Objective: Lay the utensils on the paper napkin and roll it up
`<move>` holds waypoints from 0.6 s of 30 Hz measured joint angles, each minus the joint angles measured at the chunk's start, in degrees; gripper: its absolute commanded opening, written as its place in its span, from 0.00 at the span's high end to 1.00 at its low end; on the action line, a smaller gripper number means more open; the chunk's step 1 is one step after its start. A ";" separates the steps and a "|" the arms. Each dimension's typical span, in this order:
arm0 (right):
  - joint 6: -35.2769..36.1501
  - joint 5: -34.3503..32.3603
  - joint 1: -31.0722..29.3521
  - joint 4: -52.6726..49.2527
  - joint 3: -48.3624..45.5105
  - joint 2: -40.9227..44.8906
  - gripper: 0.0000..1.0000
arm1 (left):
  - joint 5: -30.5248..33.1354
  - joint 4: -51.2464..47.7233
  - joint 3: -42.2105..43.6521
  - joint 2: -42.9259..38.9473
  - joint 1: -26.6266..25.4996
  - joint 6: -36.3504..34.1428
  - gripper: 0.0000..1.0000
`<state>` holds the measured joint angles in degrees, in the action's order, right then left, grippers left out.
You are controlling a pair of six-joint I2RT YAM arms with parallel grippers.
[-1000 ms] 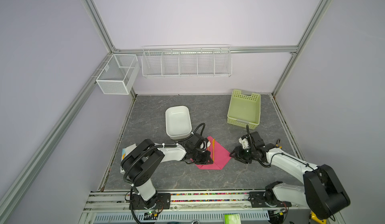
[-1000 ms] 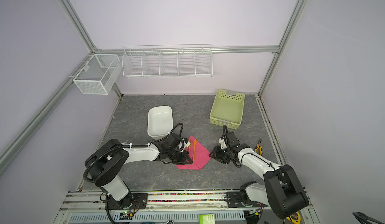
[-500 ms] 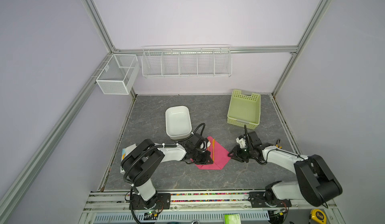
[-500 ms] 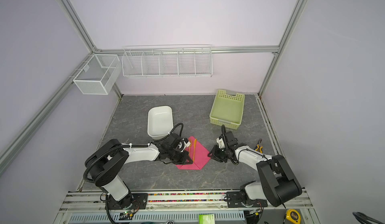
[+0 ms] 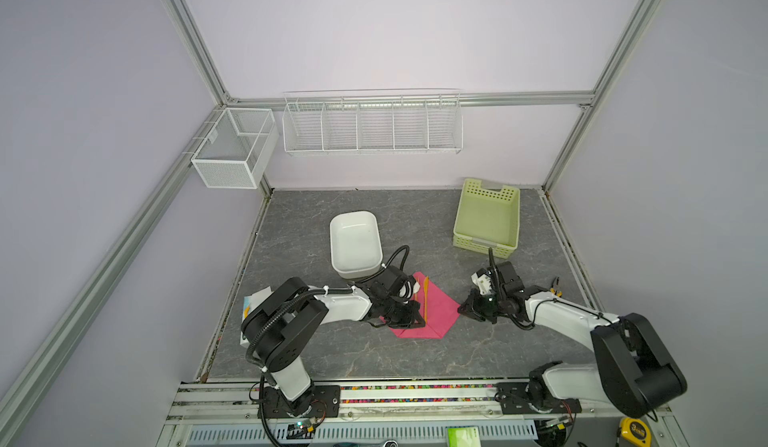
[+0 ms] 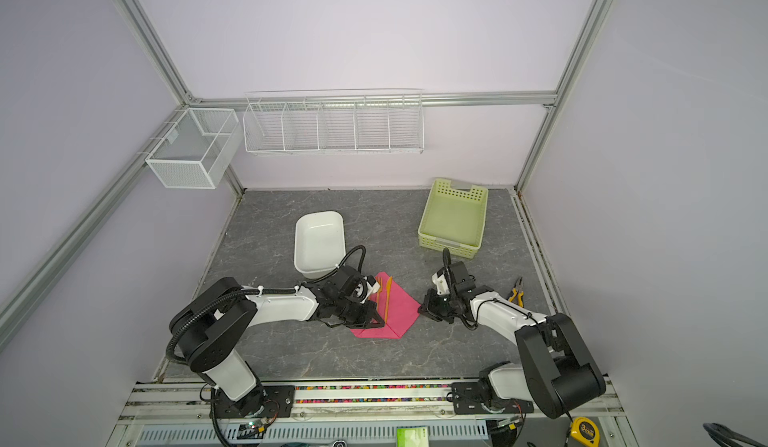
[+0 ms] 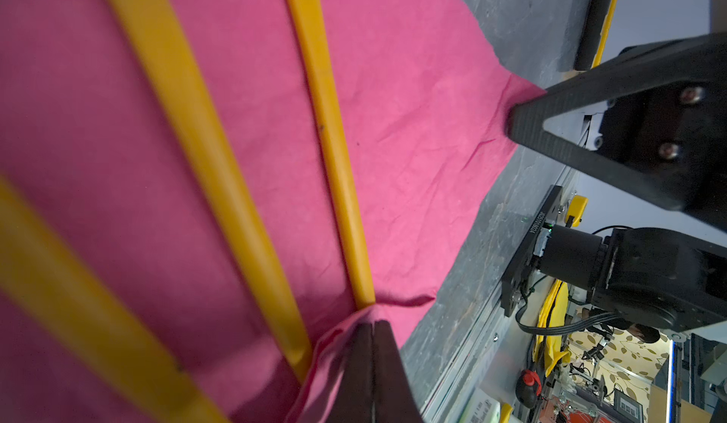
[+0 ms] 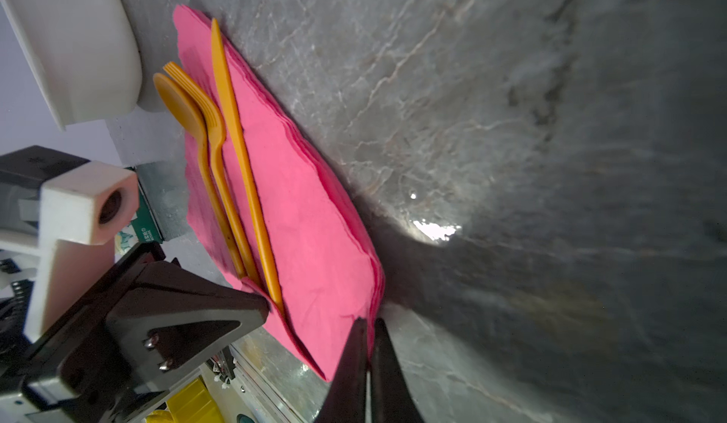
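A grey marbled worktop (image 5: 332,353) is seen in both top views, with the left arm (image 5: 345,305) and the right arm (image 5: 557,318) reaching in from its front edge. A green basket (image 5: 484,246) is set near the far right corner. A white tub (image 5: 355,239) is placed toward the middle, somewhat left.

Just in front of the tub, about midway between the left and right edges, the paper napkin (image 5: 438,312) is laid on the worktop, turned so that its corners point at the edges.

The left gripper (image 7: 371,328) is closed. A bit of the napkin's edge is pinched between its fingers, right beside the handle ends, and the paper there is drawn up over them. The right gripper (image 8: 368,330) is closed as well, at the napkin's right corner, where a thin edge of pink paper is caught between its fingertips.

The utensils (image 6: 386,299) are laid on the napkin's left half, side by side and nearly parallel, with their heads toward the far edge. In the right wrist view the spoon (image 8: 179,102) is seen outermost, then the fork (image 8: 208,114), then the knife (image 8: 236,134) nearest the napkin's middle. The spoon's bowl appears to reach past the paper's edge.

A pair of pliers (image 6: 516,293) is left near the right edge, well apart from the napkin.
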<state>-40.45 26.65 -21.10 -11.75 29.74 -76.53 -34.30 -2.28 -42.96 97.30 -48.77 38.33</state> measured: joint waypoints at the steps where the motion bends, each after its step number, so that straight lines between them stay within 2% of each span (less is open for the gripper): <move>1: -0.04 0.00 -0.07 -0.17 0.09 0.35 0.92 | 0.00 0.00 0.00 0.00 0.00 0.00 1.00; 18: -3.69 -1.62 -7.37 -1.75 5.33 3.63 0.92 | 0.00 0.00 0.00 0.00 0.00 0.00 1.00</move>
<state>-44.14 25.04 -28.47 -13.50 35.07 -72.90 -34.30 -2.28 -42.96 97.30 -48.77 38.33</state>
